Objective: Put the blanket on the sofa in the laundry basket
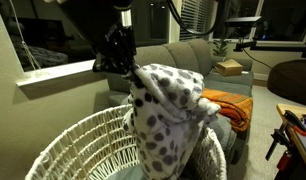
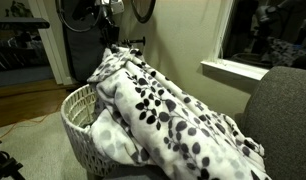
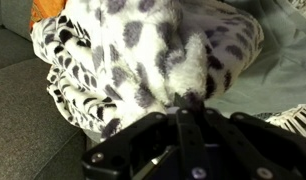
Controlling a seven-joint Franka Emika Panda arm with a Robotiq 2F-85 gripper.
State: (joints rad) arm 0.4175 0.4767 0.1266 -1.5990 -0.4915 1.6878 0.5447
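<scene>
Fleecy spotted blanket (image 1: 171,105) is hanging from my gripper (image 1: 121,58), which is clamped on its top fold, the arm angling down over the laundry basket (image 1: 78,150) in an exterior view. In an exterior view the blanket (image 2: 163,115) is trailing toward the sofa (image 2: 285,110). In the wrist view, fleece is bunching at my shut jaws.

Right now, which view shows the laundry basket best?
An exterior view looking into the laundry basket: its braided rim and open weave fill the foreground. In an exterior view from the side, the blanket drapes over most of it. The wrist view shows a sliver at most.
</scene>
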